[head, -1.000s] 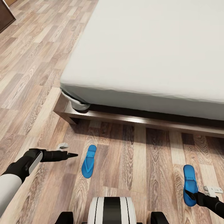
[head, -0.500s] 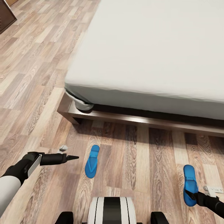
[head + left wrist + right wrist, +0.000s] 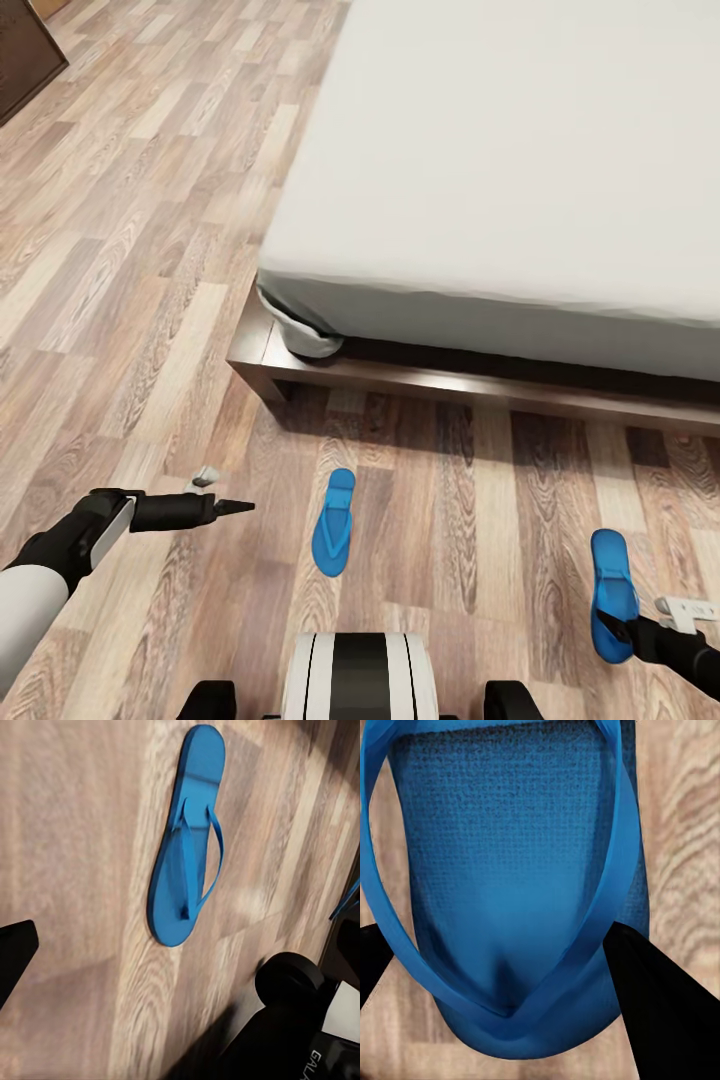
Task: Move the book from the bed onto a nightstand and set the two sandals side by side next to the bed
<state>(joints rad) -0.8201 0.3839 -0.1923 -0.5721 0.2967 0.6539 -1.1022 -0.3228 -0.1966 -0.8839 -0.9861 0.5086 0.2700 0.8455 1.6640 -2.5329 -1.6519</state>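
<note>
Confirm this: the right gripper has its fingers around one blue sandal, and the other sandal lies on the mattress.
One thing is wrong: the other sandal lies on the wood floor in front of the bed, not on the mattress, as the head view shows. The rest stands: the right gripper has its fingers on the sandal beside it, with dark fingers flanking its strap in the right wrist view.

Black arms with a white forearm shell on the left arm, slim black pointed tools, and a white-and-black striped trunk with black wheels.
</note>
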